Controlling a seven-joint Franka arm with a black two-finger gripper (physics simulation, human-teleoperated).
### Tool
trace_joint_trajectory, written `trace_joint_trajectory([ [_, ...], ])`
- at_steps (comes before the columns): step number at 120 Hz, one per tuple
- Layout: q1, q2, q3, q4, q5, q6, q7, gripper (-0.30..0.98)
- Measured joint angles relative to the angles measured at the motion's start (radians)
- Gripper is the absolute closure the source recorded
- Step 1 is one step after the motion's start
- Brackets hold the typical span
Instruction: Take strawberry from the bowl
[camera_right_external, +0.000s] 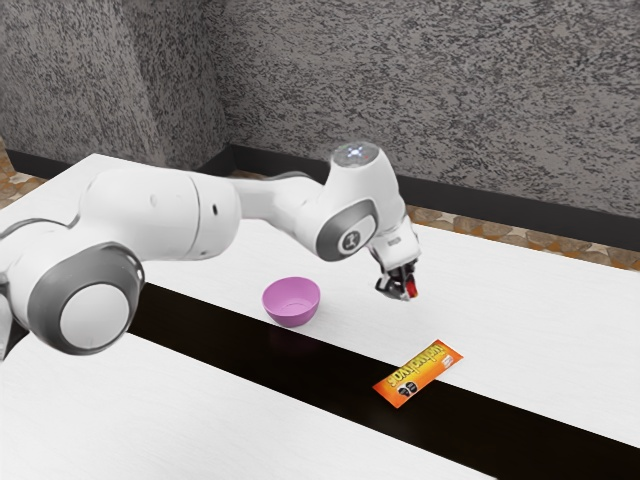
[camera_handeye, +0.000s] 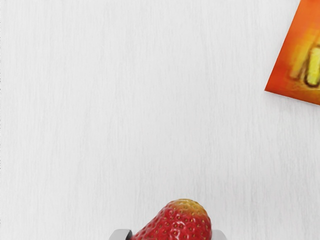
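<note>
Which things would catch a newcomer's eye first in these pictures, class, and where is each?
The bright red strawberry stands out, gripped in the end effector above the white table. Next come the pink bowl, toward the exterior view's left, and the orange packet lying partly over the black band.

Arm (camera_right_external: 160, 212): white and grey, enters at 9 o'clock of the exterior view, hand angled downward. Gripper (camera_right_external: 402, 291): black, closed on the red strawberry (camera_right_external: 412, 287), located at 3 o'clock from the bowl. Bowl (camera_right_external: 291, 303): pink-purple, upright on the white table (camera_right_external: 530, 300), just beside the black strip (camera_right_external: 270, 362). Wrapper (camera_right_external: 418, 374): orange with yellow lettering, flat across the strip's edge, at 4 o'clock from the bowl. Wall (camera_right_external: 420, 100): mottled grey, at 12 o'clock.
</note>
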Motion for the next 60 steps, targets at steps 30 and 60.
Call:
trace_joint_trajectory([
  [30,-0.002,0.0,-0.001,0.0,-0.01,0.001,0.004,0.19],
  [60,0.203,-0.641,0.121,-0.095,-0.095,-0.535,-0.278,0.06],
])
